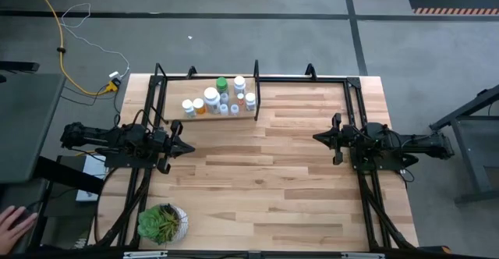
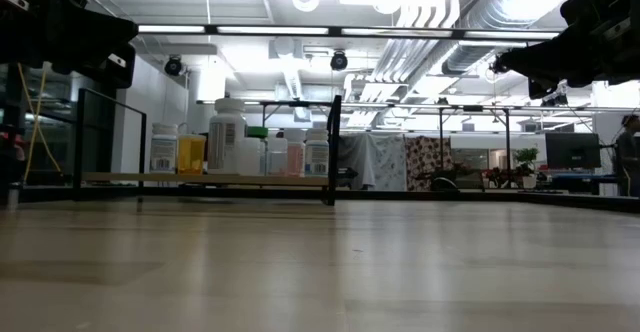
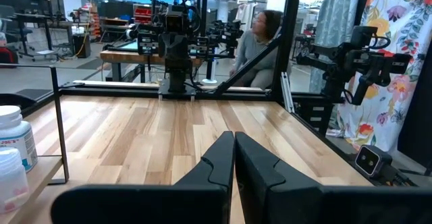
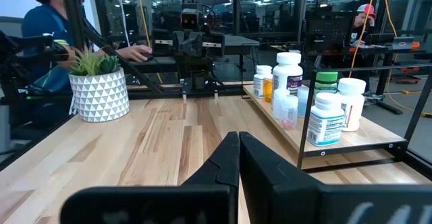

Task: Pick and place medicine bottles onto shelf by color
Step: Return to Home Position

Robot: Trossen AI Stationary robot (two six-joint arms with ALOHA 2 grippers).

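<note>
The medicine bottles (image 1: 221, 97) stand upright in a cluster on the shelf (image 1: 175, 113), a light-wood plank in a black rod frame at the table's far left. Most are white; one has a green cap (image 1: 221, 82) and one is orange (image 1: 201, 109). The right wrist view shows the bottles (image 4: 307, 92) standing on the shelf plank (image 4: 351, 143). My left gripper (image 1: 189, 147) hovers shut at the table's left side, near of the shelf. My right gripper (image 1: 317, 137) hovers shut at the right side. Both hang above the tabletop and touch nothing.
A leafy green plant in a white patterned pot (image 1: 162, 222) stands at the table's near left corner. A black rod frame (image 1: 355, 103) runs along the far and right edges. Bare wood (image 1: 265, 181) lies between the two grippers. People show in the room beyond.
</note>
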